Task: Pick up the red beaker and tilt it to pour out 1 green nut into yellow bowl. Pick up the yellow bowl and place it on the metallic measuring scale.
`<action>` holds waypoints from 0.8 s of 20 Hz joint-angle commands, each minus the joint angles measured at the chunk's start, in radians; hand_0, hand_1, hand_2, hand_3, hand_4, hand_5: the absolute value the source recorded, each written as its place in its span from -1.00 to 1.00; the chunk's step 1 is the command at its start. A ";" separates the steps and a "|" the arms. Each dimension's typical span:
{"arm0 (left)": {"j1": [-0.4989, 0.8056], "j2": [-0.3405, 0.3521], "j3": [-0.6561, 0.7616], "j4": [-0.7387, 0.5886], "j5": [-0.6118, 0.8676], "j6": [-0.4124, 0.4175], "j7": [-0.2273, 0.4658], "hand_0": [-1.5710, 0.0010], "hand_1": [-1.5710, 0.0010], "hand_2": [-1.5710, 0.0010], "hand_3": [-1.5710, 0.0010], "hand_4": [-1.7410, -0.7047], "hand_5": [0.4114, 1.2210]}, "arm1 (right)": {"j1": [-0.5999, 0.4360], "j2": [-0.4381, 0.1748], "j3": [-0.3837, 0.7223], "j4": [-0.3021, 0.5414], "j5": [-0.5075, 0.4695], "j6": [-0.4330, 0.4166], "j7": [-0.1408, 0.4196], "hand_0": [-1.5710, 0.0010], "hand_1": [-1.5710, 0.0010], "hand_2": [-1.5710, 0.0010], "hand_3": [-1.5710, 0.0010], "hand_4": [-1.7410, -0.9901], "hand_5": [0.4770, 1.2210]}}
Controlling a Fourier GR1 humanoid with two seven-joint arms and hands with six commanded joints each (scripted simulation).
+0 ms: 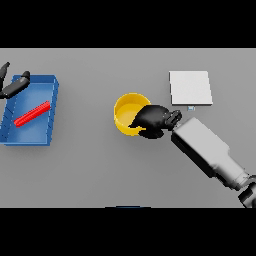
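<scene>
Grey table (pixel 90 165): we see right hand (pixel 152 121) with fingers curled over yellow bowl (pixel 127 110) rim at centre; measuring scale (pixel 190 87) at two o'clock, bare. Placing remains. Left hand (pixel 14 86) idle, fingers straight, over blue tray (pixel 50 100).

The bowl (pixel 127 111) sits between the tray (pixel 50 107) at left and the scale (pixel 190 88) at right.

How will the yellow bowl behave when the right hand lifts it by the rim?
The yellow bowl looks rigid and thin-walled, so probably light. The right hand curls over just one side of the rim, so the bowl may tilt away from the grip once off the grey table. Its wall looks smooth, so it could slip; whether a nut is inside can't be told.
</scene>
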 commanded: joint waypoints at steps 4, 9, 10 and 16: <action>-0.002 -0.005 -0.003 0.001 -0.003 0.004 -0.008 1.00 1.00 1.00 1.00 0.85 -0.26 | -0.006 -0.012 -0.002 -0.015 -0.023 0.036 0.022 -0.81 -0.80 -0.68 -0.44 -0.86 0.90; -0.005 0.002 -0.001 -0.007 0.000 -0.002 0.002 1.00 1.00 1.00 1.00 0.86 -0.28 | -0.018 -0.028 -0.018 -0.050 -0.051 0.063 0.044 -0.94 -0.93 -0.80 -0.51 -0.95 0.97; -0.007 0.002 -0.002 0.000 -0.002 -0.003 0.002 1.00 1.00 1.00 1.00 0.86 -0.27 | -0.024 -0.046 -0.025 -0.080 -0.059 0.080 0.042 -0.95 -0.95 -0.83 -0.49 -0.96 0.98; -0.017 0.000 0.005 0.002 0.013 -0.011 -0.004 1.00 1.00 1.00 1.00 0.85 -0.28 | -0.018 -0.120 -0.072 -0.198 -0.089 0.143 0.123 -0.99 -0.99 -0.82 -0.55 -0.99 0.99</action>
